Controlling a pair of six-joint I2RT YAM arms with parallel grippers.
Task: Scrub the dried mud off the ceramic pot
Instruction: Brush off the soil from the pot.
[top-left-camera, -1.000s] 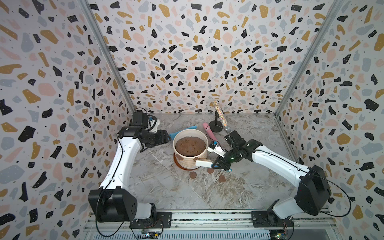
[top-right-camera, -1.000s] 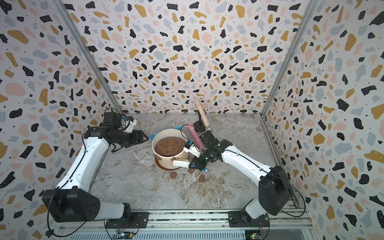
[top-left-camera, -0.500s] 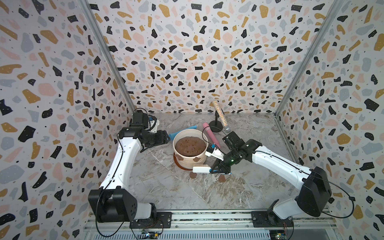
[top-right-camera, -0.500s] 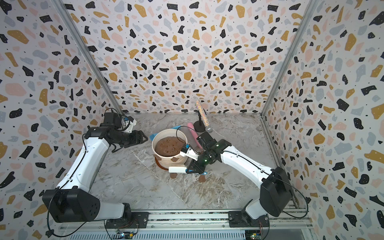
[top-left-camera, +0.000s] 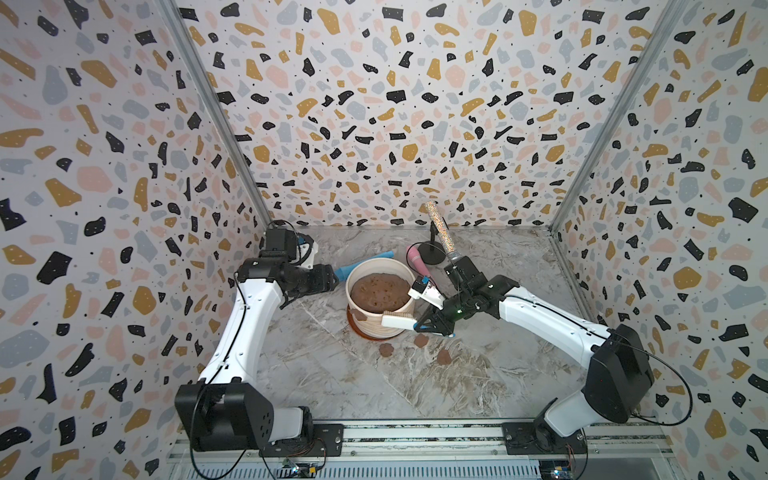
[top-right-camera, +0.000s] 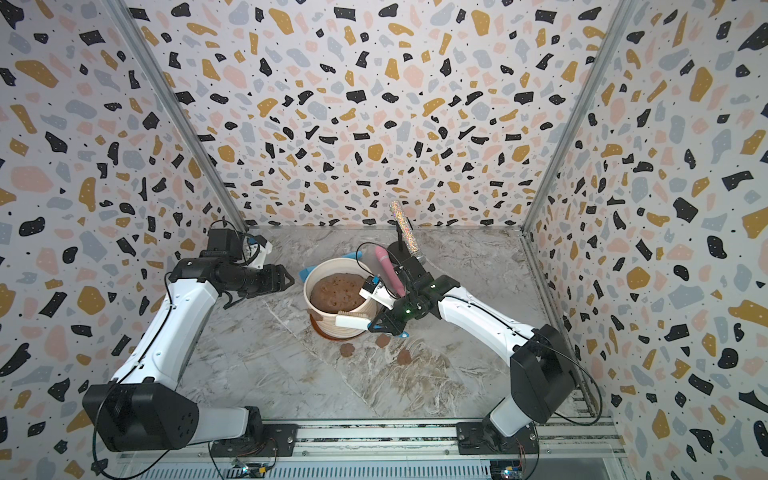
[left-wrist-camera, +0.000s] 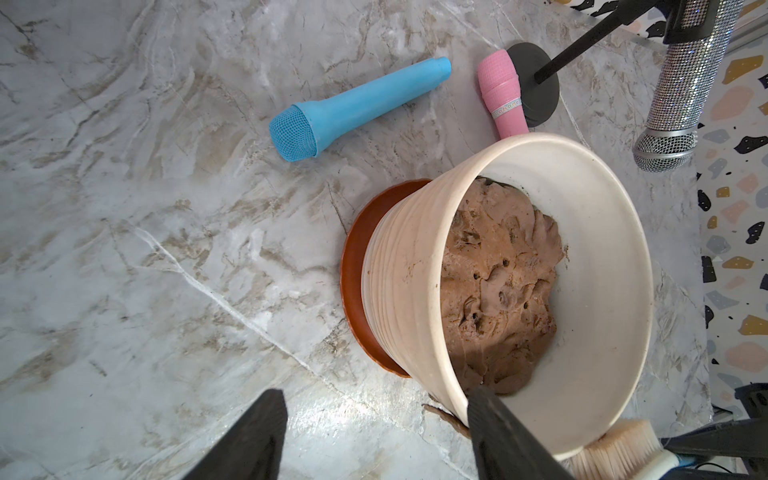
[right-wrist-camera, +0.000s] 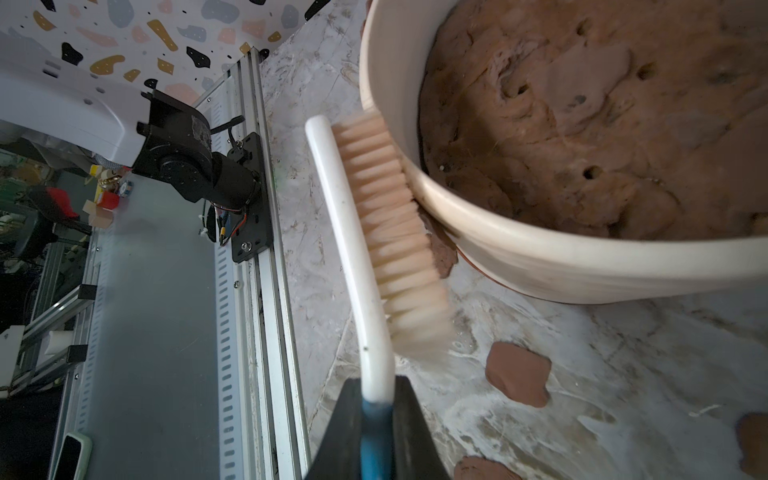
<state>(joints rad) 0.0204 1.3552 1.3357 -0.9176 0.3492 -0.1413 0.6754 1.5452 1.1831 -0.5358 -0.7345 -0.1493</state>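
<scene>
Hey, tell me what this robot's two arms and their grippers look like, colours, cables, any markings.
The left arm and right arm share glossy white link shells, bulky black joint housings and thin black cables looping by their bases on a silver rail. The left gripper and right gripper are black with tapered, wedge-shaped jaws. A small green light glows at the right wrist.

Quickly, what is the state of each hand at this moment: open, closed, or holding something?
The left hand: open, holding nothing.
The right hand: closed on the brush.
</scene>
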